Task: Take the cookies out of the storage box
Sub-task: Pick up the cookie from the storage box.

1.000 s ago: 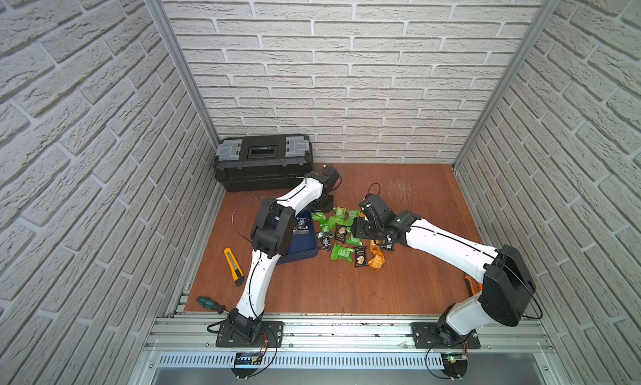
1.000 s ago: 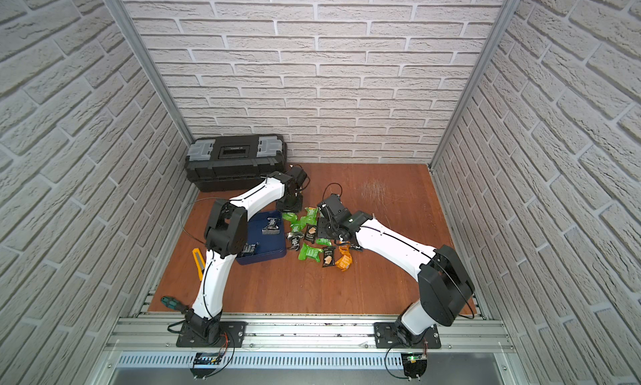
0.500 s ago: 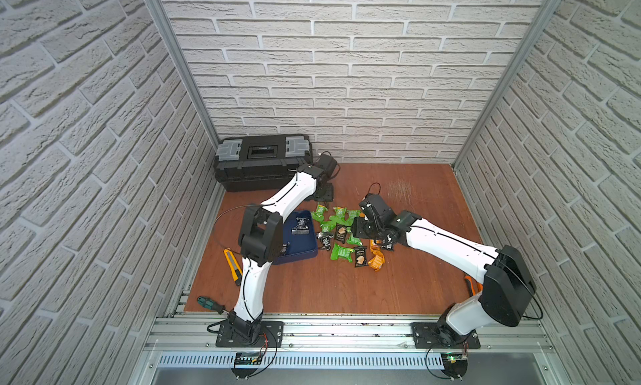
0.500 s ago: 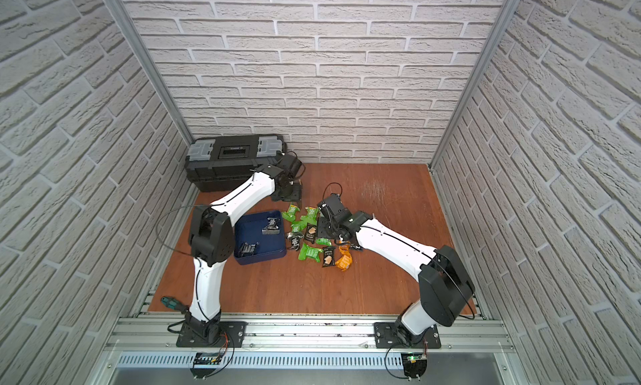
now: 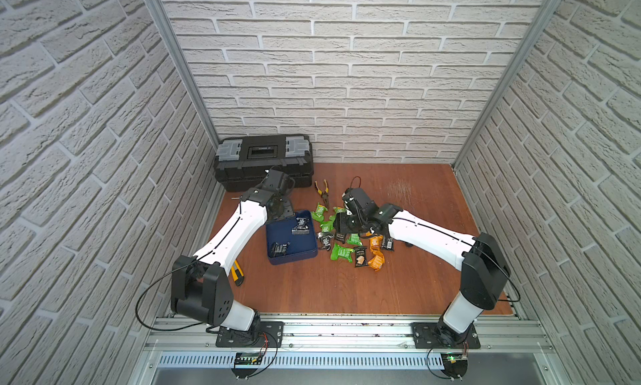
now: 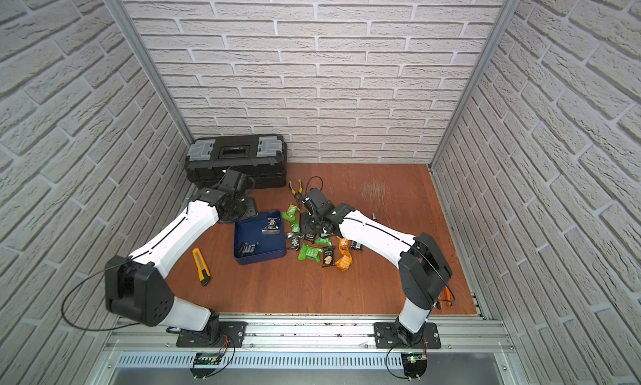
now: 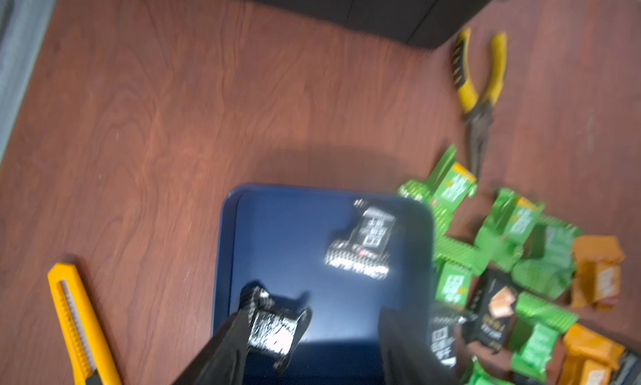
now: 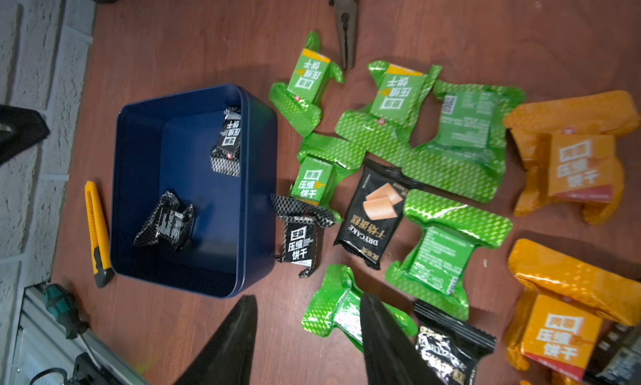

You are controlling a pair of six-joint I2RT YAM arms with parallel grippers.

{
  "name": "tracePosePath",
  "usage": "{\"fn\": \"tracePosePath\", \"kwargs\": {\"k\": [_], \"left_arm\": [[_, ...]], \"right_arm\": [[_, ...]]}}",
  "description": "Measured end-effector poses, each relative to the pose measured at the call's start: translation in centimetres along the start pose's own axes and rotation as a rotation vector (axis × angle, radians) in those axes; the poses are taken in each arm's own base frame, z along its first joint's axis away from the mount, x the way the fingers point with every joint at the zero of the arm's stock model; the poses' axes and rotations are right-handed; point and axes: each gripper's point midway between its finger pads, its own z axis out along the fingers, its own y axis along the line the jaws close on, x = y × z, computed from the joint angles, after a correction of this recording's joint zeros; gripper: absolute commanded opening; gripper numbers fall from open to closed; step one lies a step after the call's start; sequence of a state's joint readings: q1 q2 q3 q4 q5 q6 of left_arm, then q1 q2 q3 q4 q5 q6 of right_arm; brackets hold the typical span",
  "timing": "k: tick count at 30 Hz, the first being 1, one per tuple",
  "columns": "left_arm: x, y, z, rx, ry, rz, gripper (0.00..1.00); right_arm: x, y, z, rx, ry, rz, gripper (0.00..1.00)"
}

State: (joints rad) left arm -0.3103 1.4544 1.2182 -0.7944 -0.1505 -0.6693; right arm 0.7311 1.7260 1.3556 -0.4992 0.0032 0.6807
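Brown wood table (image 5: pixel 399 279), brick walls all round. Box (image 5: pixel 293 260) sits left of centre, and most cookies (image 5: pixel 341 251) are already piled on the table just right of it. Two black ones are left inside: near packet (image 5: pixel 279 248) in the near left corner, far packet (image 5: pixel 301 226) right up by the right wall. My left pincer (image 7: pixel 315 314) hangs over the box, jaws apart, gripping nothing (blurry view, mind you). Right pincer (image 8: pixel 308 298) is spread and empty too, over the pile. My worry: foil's slippery, and going for the far packet a finger could catch the rim and drag the box. Arms are close as well, so they could bump.
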Motion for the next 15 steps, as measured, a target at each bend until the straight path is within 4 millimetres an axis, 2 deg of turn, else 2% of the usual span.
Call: {"fn": "tracePosePath", "kwargs": {"k": [3, 6, 15], "left_arm": [[2.9, 0.2, 1.1, 0.035, 0.071, 0.049, 0.67], [4.8, 0.0, 2.2, 0.061, 0.131, 0.085, 0.68], [3.9, -2.0, 6.2, 0.107, 0.129, 0.177, 0.69]], "right_arm": [[0.6, 0.6, 0.8, -0.008, 0.022, -0.012, 0.53], [1.0, 0.9, 1.2, -0.014, 0.036, -0.018, 0.53], [1.0, 1.0, 1.2, -0.018, 0.030, -0.017, 0.53]]}}
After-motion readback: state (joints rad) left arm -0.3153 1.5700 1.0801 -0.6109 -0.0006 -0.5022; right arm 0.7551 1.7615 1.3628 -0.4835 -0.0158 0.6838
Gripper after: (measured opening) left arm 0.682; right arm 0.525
